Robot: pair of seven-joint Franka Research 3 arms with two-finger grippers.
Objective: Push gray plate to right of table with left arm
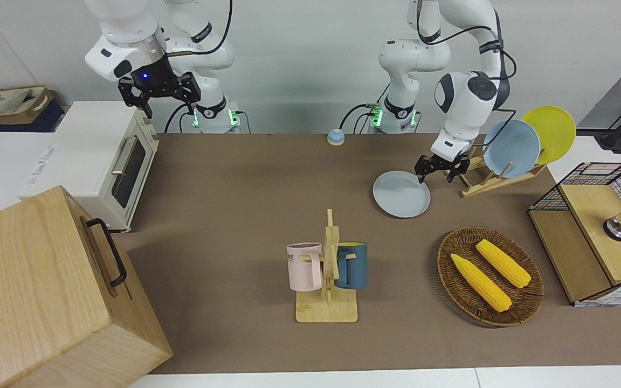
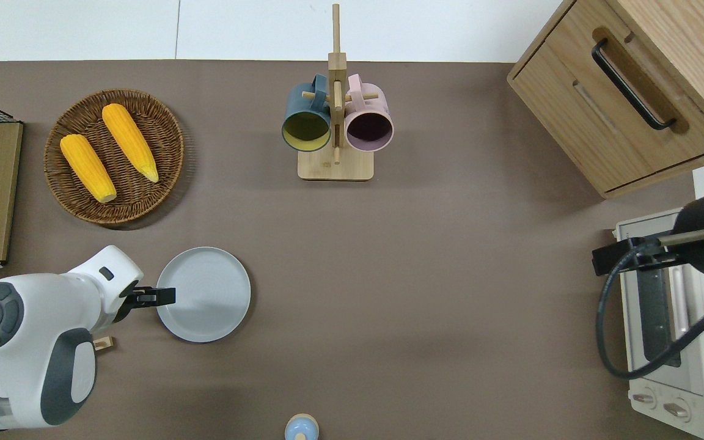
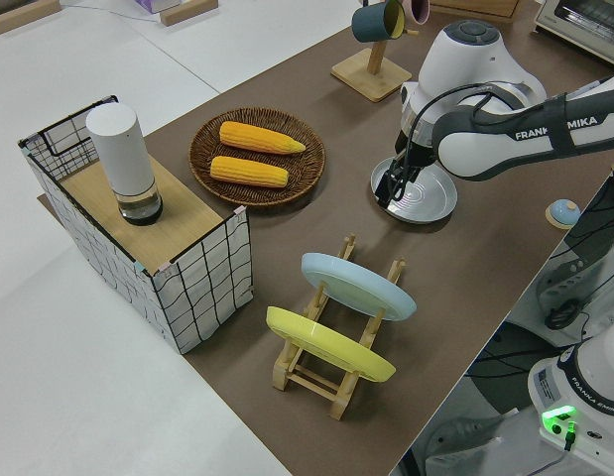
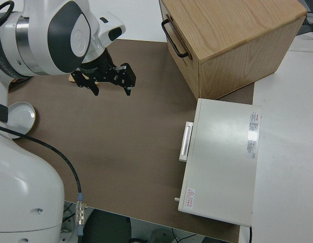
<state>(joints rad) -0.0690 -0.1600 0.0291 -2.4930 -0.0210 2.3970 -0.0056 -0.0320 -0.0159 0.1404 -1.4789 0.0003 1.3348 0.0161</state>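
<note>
Two jointed arms, glossy white shells with rounded housings. Left arm [image 1: 464,91]: dark gray round joint caps, black bands at the joints, black cables looped along the upper links; forearm lettered "FRANKA EMIKA" in dark gray on white (legible in the left side view). Left gripper [image 1: 443,167]: small, black, two-fingered, angular frame. Right arm [image 1: 127,37]: same white casing, a silver ring at the wrist, a black flange with a blue lamp lit — black cable running off it. Right gripper [image 1: 159,89]: black, wide-bodied, two short fingers. Bases: white, each ringed in black with white lettering, green lights glowing low down — black cables plugged in beside them.
</note>
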